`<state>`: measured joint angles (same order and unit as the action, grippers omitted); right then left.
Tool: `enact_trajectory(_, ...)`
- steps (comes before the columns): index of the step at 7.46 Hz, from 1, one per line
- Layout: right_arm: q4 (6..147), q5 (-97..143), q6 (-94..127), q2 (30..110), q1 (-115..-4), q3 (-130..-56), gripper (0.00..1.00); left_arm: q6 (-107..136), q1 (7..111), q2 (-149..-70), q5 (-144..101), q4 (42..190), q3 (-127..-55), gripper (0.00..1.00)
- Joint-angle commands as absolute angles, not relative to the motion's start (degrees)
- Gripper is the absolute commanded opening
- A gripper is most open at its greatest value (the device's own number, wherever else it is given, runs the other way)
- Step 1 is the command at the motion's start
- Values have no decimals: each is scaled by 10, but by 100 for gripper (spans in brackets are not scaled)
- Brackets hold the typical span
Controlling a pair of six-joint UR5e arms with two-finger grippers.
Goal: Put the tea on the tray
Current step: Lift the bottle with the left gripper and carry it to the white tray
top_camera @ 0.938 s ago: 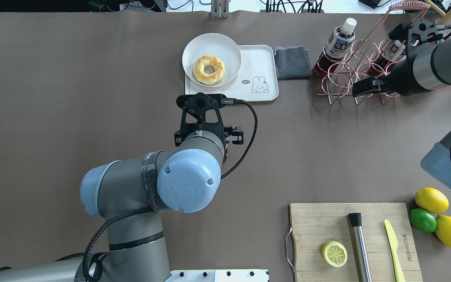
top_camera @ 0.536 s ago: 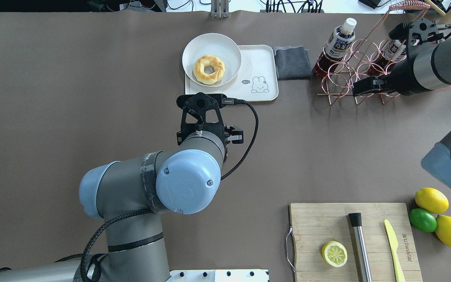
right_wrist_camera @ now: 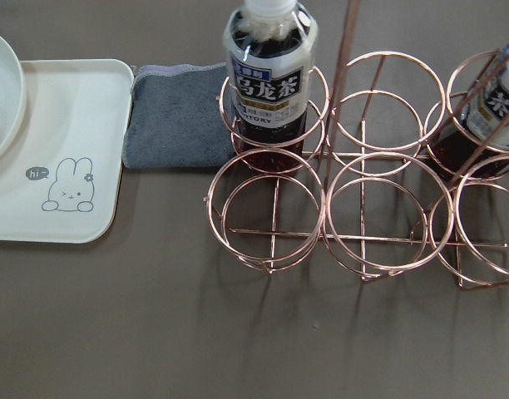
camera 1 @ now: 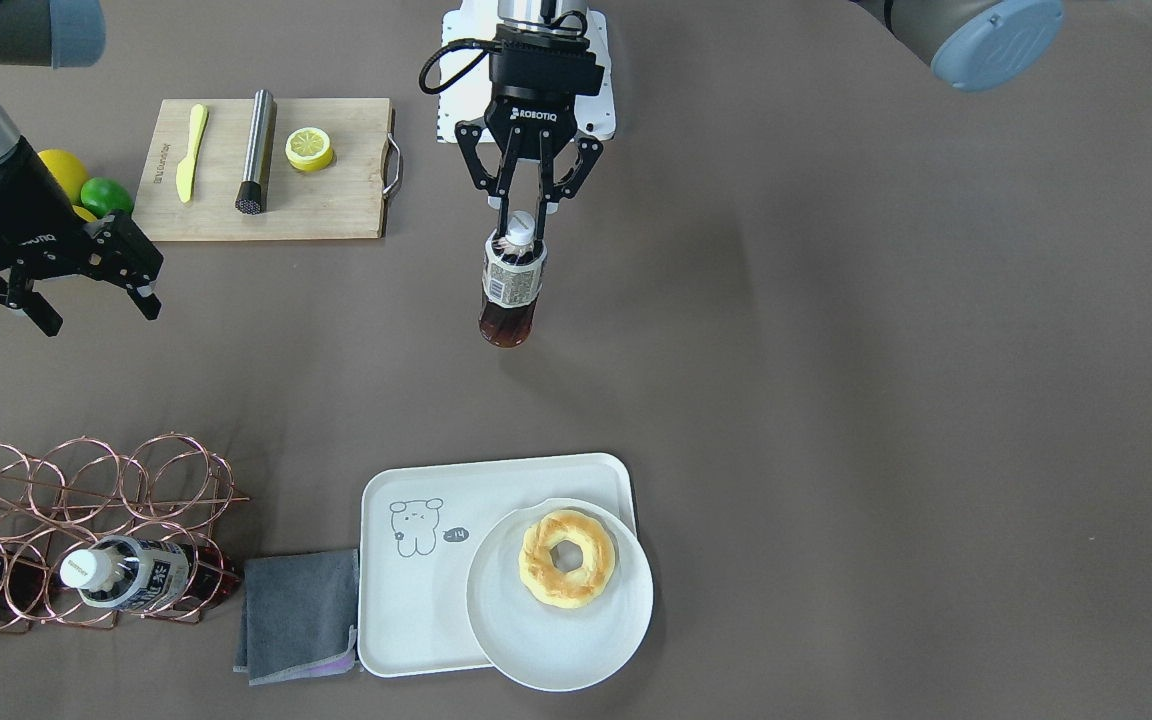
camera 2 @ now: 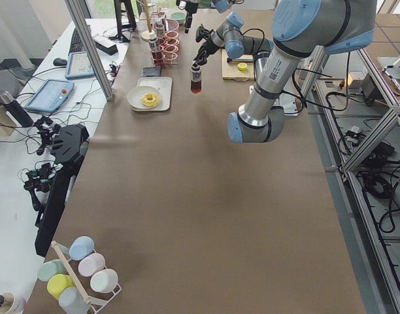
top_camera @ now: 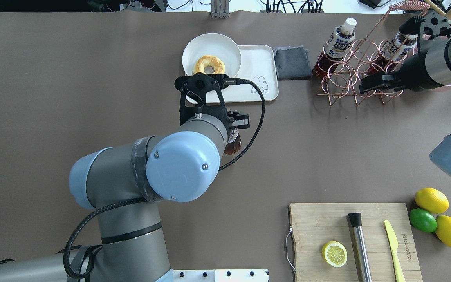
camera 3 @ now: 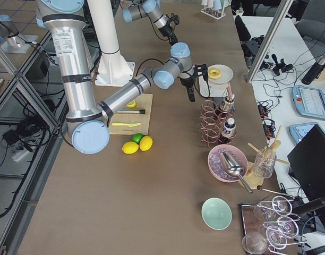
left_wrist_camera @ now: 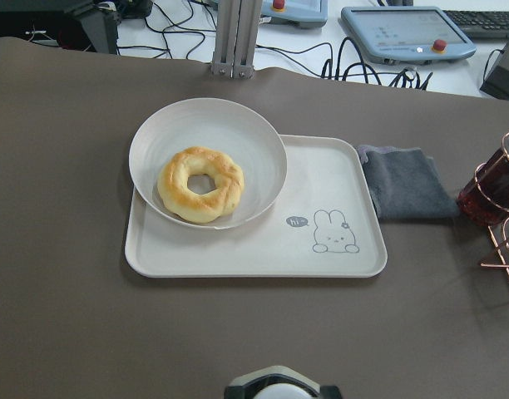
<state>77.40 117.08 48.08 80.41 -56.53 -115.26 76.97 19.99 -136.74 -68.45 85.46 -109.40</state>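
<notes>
The tea bottle has dark liquid, a white cap and a printed label. My left gripper is shut on its cap and neck and holds it upright over the bare table, on my side of the tray. In the overhead view only the bottle's base shows under my left wrist. The cap sits at the bottom edge of the left wrist view. The white tray with the grey drawing lies ahead, and also shows overhead. My right gripper is open and empty near the wire rack.
A round white plate with a doughnut overlaps the tray's left half. A grey cloth lies beside the tray. A copper wire rack holds two more bottles. A cutting board with a lemon half, and whole citrus, sit at the near right.
My left arm has moved forward toward the tray, and the bottle's base now shows under its wrist. My right arm has drawn back slightly to the right.
</notes>
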Motion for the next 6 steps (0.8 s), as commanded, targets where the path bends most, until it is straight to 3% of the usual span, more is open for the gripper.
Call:
enact_trajectory(1, 776, 1249, 478, 843, -633, -1154, 100, 766, 270, -1441, -738, 846, -1035, 0)
enact_trajectory(3, 778, 1314, 433, 898, -684, -1152, 100, 740, 318, -1518, -774, 854, -936, 0)
enact_trajectory(6, 806, 1322, 259, 1010, -754, -1136, 100, 716, 366, -1644, -795, 929, -716, 0)
